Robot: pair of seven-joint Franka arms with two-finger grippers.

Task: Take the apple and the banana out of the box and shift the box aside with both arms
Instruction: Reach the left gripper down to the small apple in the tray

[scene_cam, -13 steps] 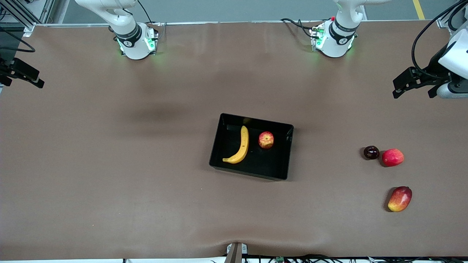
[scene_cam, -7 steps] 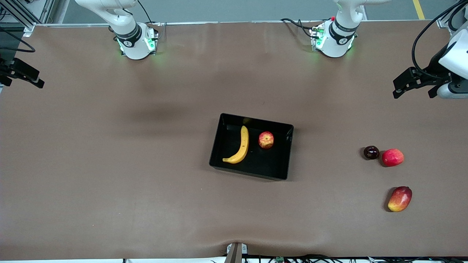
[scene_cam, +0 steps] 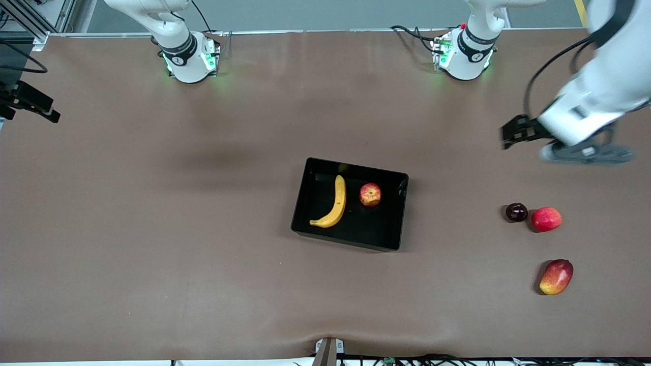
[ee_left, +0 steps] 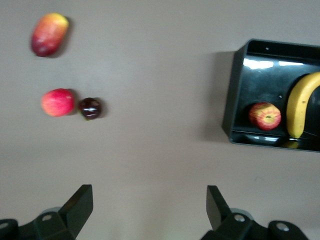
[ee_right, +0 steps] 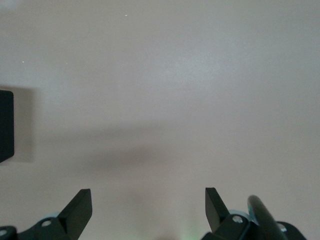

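In the box point(scene_cam: 400, 213), banana point(scene_cam: 335, 202), apple point(scene_cam: 370, 194)

Even overhead light; motion-blurred left arm point(scene_cam: 595, 86)

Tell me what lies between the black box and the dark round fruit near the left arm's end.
Nothing: between the black box and the dark round fruit the brown table is bare. The front view shows this, and the left wrist view agrees.

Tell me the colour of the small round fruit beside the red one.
Dark maroon fruit, almost black; left wrist view.
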